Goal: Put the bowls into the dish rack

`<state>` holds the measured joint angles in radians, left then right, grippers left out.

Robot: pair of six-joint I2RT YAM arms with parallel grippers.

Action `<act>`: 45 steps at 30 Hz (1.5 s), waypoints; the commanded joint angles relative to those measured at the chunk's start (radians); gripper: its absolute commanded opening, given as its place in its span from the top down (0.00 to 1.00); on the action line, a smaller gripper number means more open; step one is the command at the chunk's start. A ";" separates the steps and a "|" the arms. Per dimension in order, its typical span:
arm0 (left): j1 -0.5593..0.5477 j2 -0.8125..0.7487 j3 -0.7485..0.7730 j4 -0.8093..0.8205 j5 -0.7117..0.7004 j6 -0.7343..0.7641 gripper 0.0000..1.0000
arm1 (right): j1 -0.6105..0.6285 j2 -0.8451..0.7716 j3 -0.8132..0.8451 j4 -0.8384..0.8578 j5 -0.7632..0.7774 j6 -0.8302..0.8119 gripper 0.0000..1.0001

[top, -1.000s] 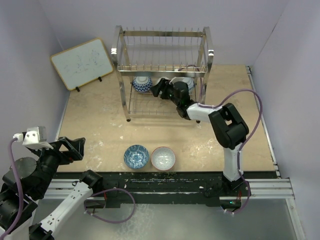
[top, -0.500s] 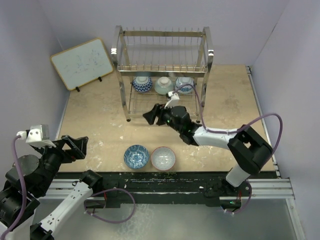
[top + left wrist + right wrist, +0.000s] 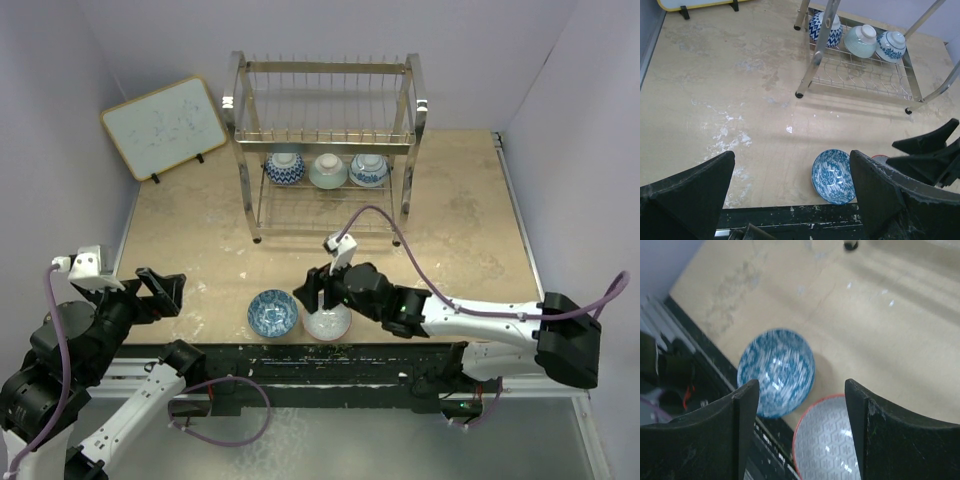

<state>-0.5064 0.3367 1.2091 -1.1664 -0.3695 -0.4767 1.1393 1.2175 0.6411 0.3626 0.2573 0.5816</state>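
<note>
The silver wire dish rack (image 3: 320, 143) stands at the back of the table. Its lower tier holds three bowls: a blue-patterned one (image 3: 285, 167), a mint green one (image 3: 328, 171) and another blue-patterned one (image 3: 368, 170). Near the front edge lie a blue-patterned bowl (image 3: 273, 312) (image 3: 776, 371) (image 3: 834, 176) and a pale bowl with a reddish rim (image 3: 330, 325) (image 3: 827, 440). My right gripper (image 3: 316, 288) (image 3: 801, 390) hovers open just above the pale bowl, holding nothing. My left gripper (image 3: 155, 290) (image 3: 791, 160) is open and empty at the front left, apart from the bowls.
A wood-framed whiteboard (image 3: 165, 125) leans at the back left. The rack's posts (image 3: 817, 47) rise between the front of the table and its lower tier. The black front rail (image 3: 300, 355) runs just in front of the two loose bowls.
My right arm has pulled back out of the rack's lower tier to the front of the table, over the pale bowl; a third bowl now rests in the rack. The left arm shifted slightly.
</note>
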 commanded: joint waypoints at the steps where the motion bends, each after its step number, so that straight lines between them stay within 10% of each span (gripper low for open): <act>1: 0.000 -0.006 -0.002 0.052 0.014 -0.016 0.01 | 0.114 0.018 0.067 -0.246 0.093 -0.059 0.29; 26: 0.000 -0.034 0.007 0.015 0.007 -0.030 0.01 | 0.336 0.319 0.254 -0.600 0.336 0.109 0.41; 29: 0.000 -0.034 0.005 0.016 0.006 -0.030 0.01 | 0.336 0.343 0.258 -0.606 0.341 0.117 0.60; 36: 0.000 -0.034 0.006 0.018 0.009 -0.027 0.01 | 0.336 0.347 0.251 -0.611 0.336 0.157 0.68; 40: 0.000 -0.042 0.009 0.015 0.008 -0.029 0.01 | 0.335 0.317 0.249 -0.643 0.360 0.197 0.96; 45: -0.001 -0.044 0.022 0.013 0.007 -0.031 0.01 | 0.335 0.212 0.268 -0.655 0.374 0.178 1.00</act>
<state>-0.5060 0.3023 1.2064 -1.1706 -0.3676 -0.4973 1.4677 1.5150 0.8738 -0.2768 0.6159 0.7307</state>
